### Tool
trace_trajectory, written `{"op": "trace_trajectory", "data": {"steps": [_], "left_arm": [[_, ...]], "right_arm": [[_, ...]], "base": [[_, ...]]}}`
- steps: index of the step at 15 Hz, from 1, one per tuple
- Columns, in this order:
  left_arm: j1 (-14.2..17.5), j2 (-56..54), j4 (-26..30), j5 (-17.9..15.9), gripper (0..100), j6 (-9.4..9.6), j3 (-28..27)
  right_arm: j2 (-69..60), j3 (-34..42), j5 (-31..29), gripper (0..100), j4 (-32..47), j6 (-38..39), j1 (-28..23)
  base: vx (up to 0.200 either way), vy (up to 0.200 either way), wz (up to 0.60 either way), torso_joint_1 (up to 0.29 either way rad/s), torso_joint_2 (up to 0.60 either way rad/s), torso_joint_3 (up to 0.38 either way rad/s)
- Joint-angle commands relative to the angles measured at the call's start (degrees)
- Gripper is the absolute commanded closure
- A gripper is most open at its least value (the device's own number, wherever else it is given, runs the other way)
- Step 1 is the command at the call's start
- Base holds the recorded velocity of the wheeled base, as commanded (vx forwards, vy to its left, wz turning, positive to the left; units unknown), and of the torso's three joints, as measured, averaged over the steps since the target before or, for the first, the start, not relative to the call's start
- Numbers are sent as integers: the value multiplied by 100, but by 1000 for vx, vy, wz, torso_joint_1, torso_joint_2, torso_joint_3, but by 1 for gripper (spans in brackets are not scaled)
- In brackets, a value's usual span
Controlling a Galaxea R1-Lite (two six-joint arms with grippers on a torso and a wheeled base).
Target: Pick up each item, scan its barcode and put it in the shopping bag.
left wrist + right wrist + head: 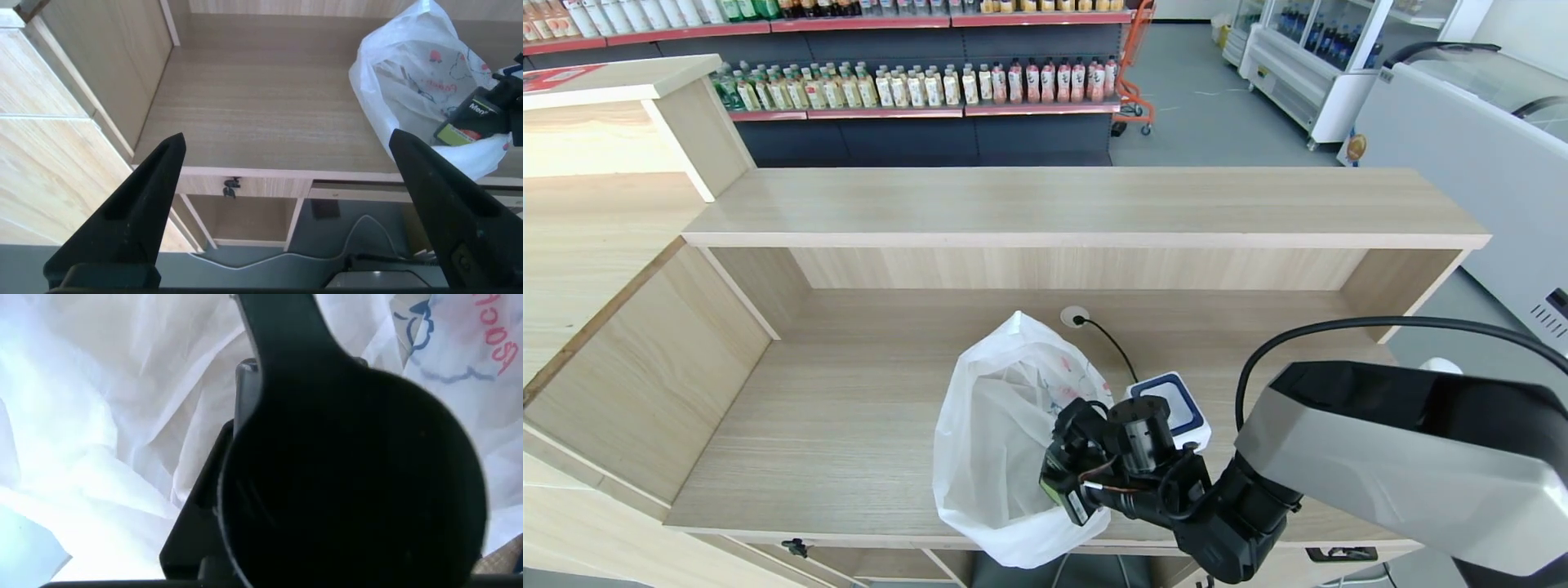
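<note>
A white plastic shopping bag (992, 425) stands open near the front edge of the wooden counter (833, 408). My right gripper (1068, 472) is at the bag's right rim, shut on a black package with a green label (1062, 488). That package (464, 124) hangs over the bag's mouth (409, 73), and from the right wrist its black round body (351, 482) looms close against the bag's white film (98, 416). My left gripper (286, 143) hangs open and holding nothing, out in front of the counter's front edge (245, 173) and left of the bag.
A white barcode scanner with a blue-framed window (1174, 406) sits just right of the bag, its cable running to a grommet (1076, 316). Raised counter walls close in the back and left. The counter surface left of the bag is bare wood.
</note>
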Motion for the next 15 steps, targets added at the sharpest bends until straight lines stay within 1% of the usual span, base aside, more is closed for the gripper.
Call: {"op": "trace_trajectory", "data": {"steps": [1, 2, 6, 8, 11, 12, 15], "left_arm": [[0, -2, 0, 0, 0, -2, 0], [0, -2, 0, 0, 0, -2, 0], [0, -2, 0, 0, 0, -2, 0], [0, -2, 0, 0, 0, -2, 0], [0, -2, 0, 0, 0, -2, 0], [0, -2, 0, 0, 0, -2, 0], [0, -2, 0, 0, 0, -2, 0]], "right_arm": [[-5, -8, 4, 0, 13, -1, 1], [-31, 9, 12, 0, -13, -1, 10], [-137, 36, 39, 0, -584, 60, 19], [-286, -87, 30, 0, -593, 69, -69], [-567, -61, 12, 0, -558, 289, -87], [-866, -105, 12, 0, -417, 640, -157], [-1385, -254, 12, 0, 40, 1220, -491]], "base": [[0, 0, 0, 0, 0, 0], [0, 0, 0, 0, 0, 0], [0, 0, 0, 0, 0, 0], [0, 0, 0, 0, 0, 0], [0, 0, 0, 0, 0, 0], [0, 0, 0, 0, 0, 0], [0, 0, 0, 0, 0, 0]]}}
